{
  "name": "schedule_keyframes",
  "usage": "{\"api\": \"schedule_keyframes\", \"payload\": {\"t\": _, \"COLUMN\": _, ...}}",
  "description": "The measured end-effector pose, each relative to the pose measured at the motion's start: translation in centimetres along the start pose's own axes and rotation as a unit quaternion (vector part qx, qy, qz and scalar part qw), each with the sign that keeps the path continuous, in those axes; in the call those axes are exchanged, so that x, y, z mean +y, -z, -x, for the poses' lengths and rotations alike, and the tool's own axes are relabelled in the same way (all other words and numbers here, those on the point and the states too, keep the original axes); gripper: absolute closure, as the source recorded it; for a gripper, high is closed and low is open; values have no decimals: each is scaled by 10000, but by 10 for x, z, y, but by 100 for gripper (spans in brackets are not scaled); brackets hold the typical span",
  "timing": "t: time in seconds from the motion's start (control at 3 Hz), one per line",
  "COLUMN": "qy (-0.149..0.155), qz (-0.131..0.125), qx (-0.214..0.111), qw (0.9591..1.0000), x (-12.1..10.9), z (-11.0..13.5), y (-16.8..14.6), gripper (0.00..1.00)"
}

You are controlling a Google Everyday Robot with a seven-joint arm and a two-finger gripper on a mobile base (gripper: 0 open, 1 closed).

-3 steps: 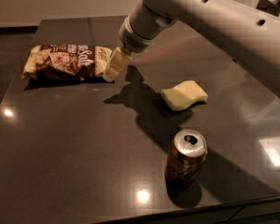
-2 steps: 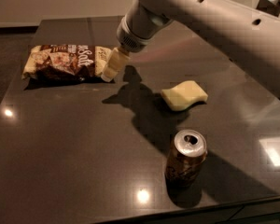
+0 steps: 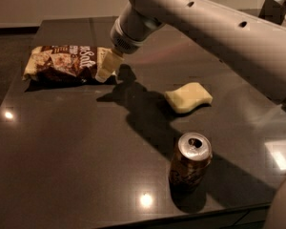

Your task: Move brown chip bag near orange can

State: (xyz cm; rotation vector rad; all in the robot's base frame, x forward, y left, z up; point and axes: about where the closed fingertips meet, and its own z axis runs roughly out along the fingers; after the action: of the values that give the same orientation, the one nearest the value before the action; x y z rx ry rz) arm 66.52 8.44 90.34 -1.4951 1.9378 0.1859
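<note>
End effector (image 3: 107, 66), grip unreadable, at the brown chip bag's (image 3: 62, 63) 3 o'clock end; the bag is likely light, crinkly and slippery.

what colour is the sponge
Pale yellow sponge, camera view; end effector at the right end of the brown chip bag.
</note>
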Motion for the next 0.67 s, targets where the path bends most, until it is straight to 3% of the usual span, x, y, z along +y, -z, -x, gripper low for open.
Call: {"api": "schedule_keyframes", "payload": {"t": 0.67, "qy": -134, "qz": 154, "qx": -89, "qw": 9998, "x": -4, "z": 12, "y": -37, "gripper": 0}}
